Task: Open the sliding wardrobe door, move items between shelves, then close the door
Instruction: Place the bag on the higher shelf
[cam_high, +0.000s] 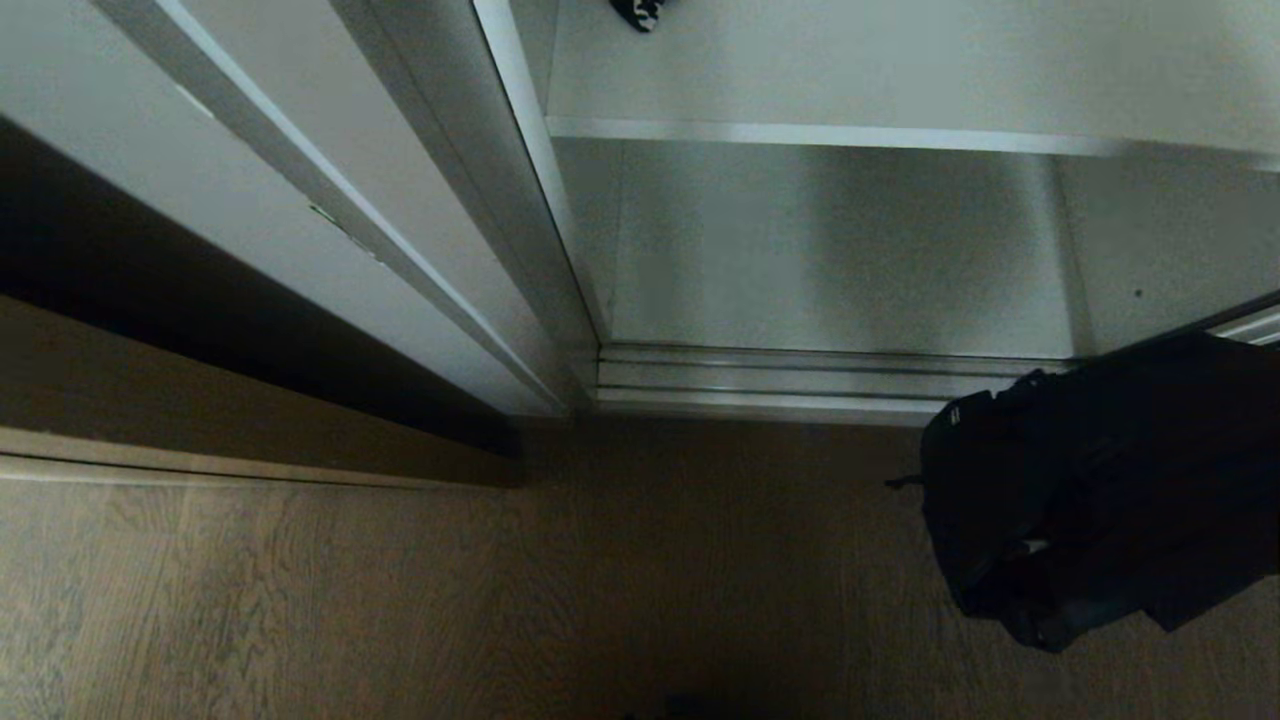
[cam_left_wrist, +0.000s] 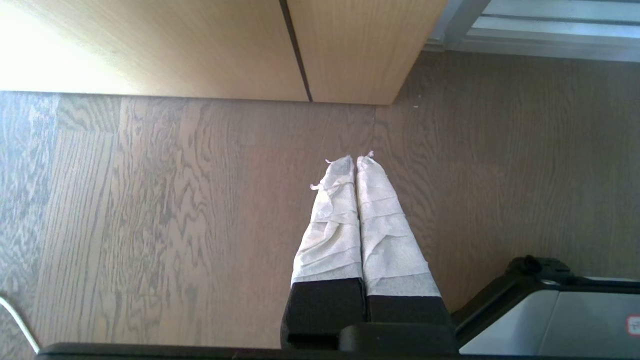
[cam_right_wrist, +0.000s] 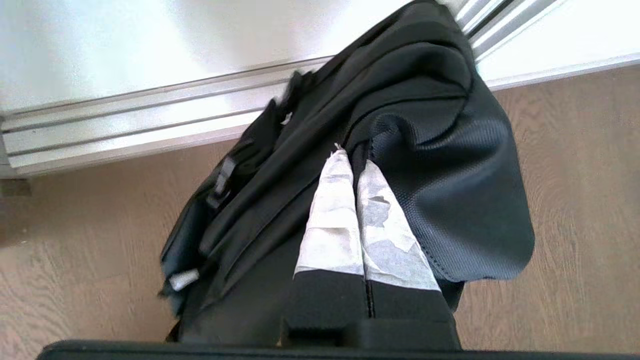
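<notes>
Right wrist view: jaws (cam_right_wrist: 354, 156) pinching bag (cam_right_wrist: 430, 150).

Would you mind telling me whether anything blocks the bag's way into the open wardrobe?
Nothing visible does: the black bag hangs from the right gripper just outside the floor track, the compartment beyond open.

Wood-grain floor (cam_high: 400, 600), tan cabinet (cam_left_wrist: 200, 45)
</notes>
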